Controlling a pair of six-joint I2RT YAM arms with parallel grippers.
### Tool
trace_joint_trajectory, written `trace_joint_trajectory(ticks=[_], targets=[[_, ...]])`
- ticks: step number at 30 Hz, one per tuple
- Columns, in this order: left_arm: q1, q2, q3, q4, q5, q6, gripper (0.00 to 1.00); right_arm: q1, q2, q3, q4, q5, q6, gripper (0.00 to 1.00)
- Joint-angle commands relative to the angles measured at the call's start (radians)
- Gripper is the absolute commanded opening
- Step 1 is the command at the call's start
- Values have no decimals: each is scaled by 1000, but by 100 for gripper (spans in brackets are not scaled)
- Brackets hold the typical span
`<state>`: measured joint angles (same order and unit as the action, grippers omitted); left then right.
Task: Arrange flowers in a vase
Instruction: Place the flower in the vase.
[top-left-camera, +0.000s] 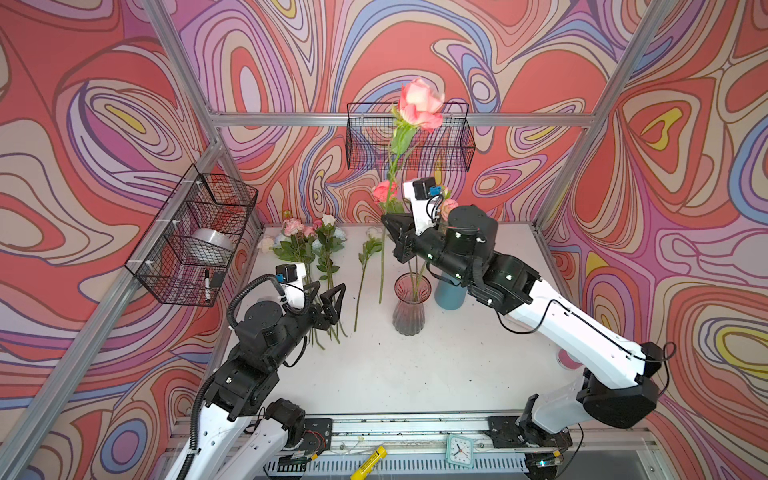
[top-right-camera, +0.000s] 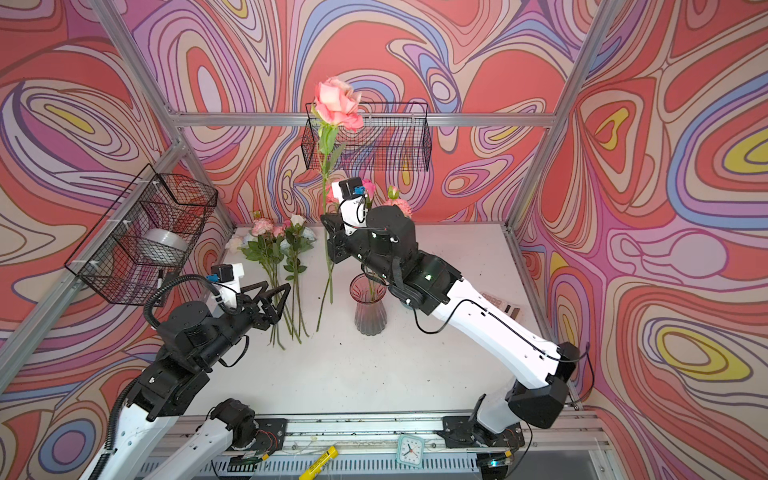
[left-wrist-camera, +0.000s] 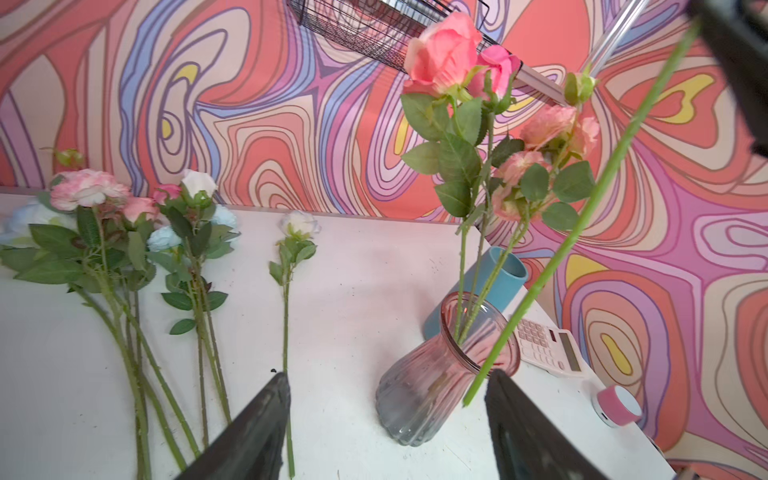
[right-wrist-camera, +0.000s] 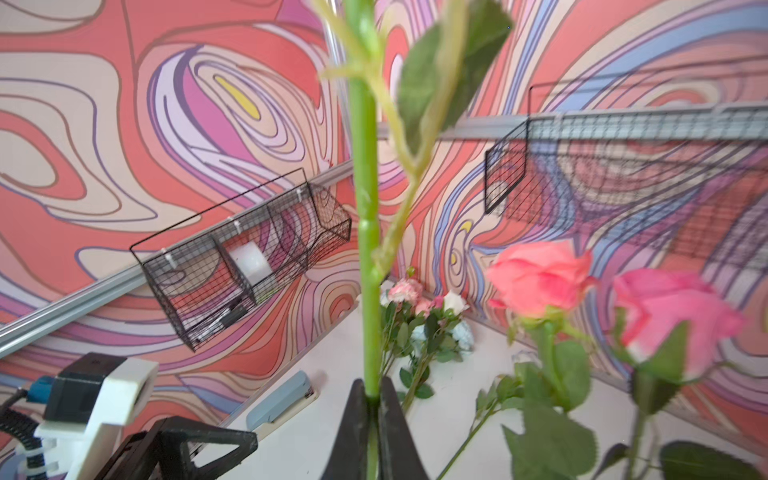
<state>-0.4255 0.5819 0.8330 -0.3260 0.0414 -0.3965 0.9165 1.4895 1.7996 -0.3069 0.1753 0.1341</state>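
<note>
High over the white counter (top-left-camera: 415, 374), the coral-pink long-stemmed rose (top-left-camera: 420, 104) stands upright, pinched tight in the right gripper (right-wrist-camera: 372, 397), its cut end hanging just beside the ribbed pink glass vase (top-left-camera: 409, 309). Left gripper (top-left-camera: 331, 287) gapes wide and empty above the pink, white and pale-blue flowers (top-left-camera: 293, 227) lying flat.

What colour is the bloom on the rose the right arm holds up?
Coral pink, with paler petals near the top. The rose bloom shows best in a top view.
</note>
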Motion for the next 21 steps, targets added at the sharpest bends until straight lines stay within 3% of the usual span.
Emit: trace_joint_trajectory(ticks=[1,4,11,21], targets=[[-2,20,32,-16,-76,-4,75,-8,-22,38,-11,150,-110,0],[-3,46,38,-9,-81,1,75,-16,-21,42,-21,208,-162,0],[-4,94,17,54,-89,6,75,-29,-58,-119,56,251,-181,0],[-2,104,-5,54,-97,14,75,-51,-135,-384,130,256,-84,0]])
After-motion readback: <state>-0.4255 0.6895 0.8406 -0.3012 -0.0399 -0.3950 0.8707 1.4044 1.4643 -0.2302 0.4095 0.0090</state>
